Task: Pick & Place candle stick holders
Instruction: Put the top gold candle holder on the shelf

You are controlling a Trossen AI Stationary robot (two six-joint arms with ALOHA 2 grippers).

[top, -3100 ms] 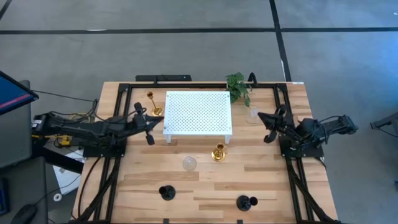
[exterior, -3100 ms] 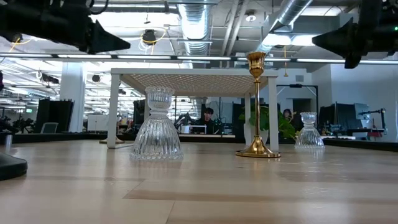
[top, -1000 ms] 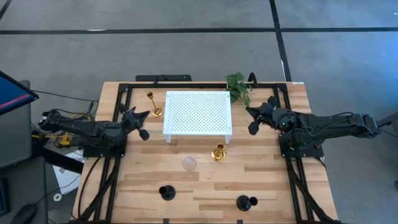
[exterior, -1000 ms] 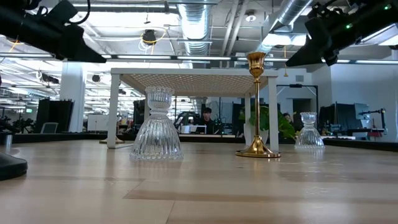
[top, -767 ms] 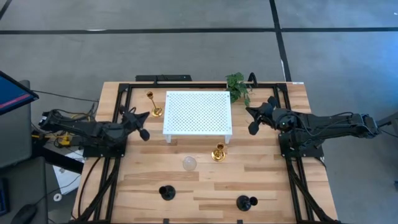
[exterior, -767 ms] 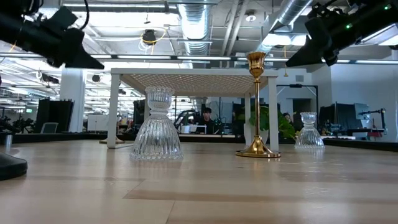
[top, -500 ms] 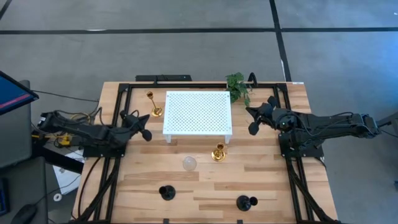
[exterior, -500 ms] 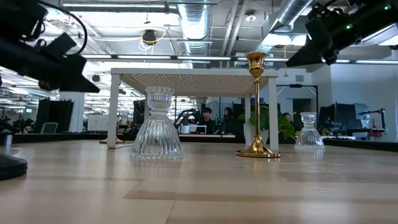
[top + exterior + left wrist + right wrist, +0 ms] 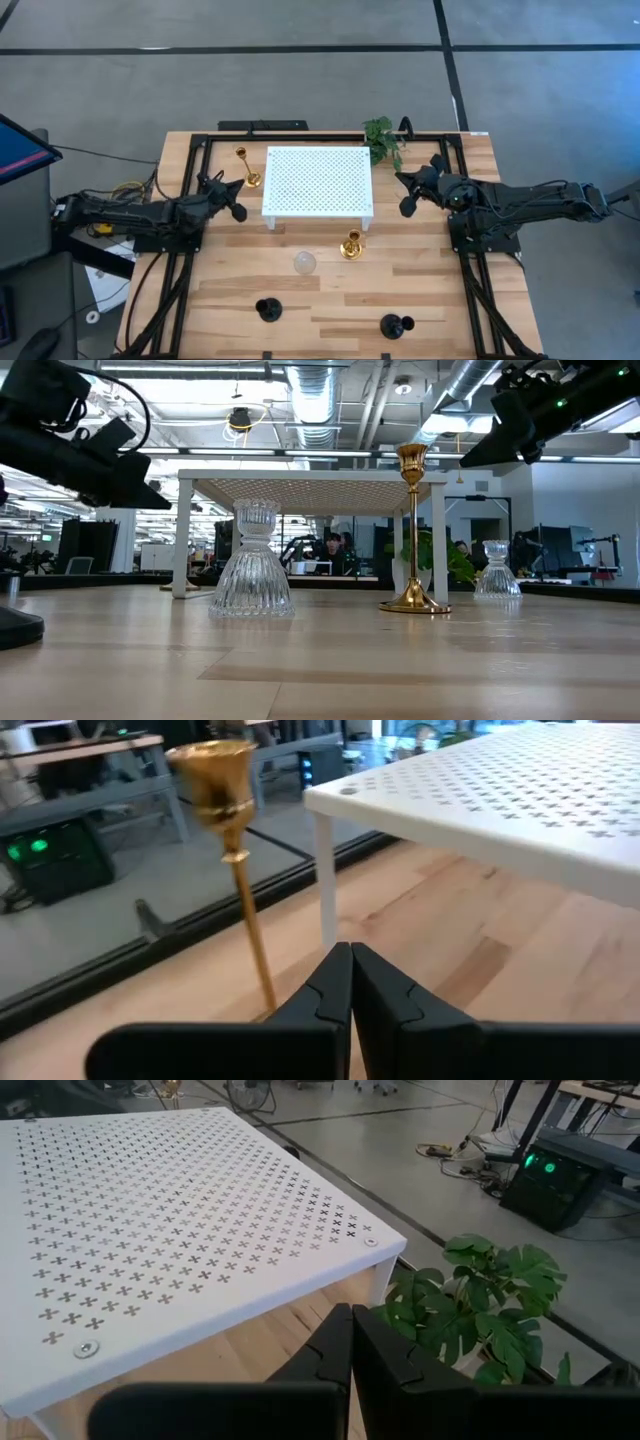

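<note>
A tall gold holder stands on its base at the far left, beside the white perforated stand. My left gripper is shut and empty, just on the near side of this holder, which rises ahead of the fingers in the left wrist view. A second gold holder stands by the stand's near right leg, with a clear glass holder beside it. Another glass holder stands at the right. My right gripper is shut and empty, held high above it. Two black holders stand near the front edge.
A small green plant stands at the far right corner of the stand, right in front of my right gripper. Black frame rails run along both sides of the table. Bare wood lies between the stand and the black holders.
My left gripper has gone down and to the left, away from the white stand, staying shut. No holder has moved.
</note>
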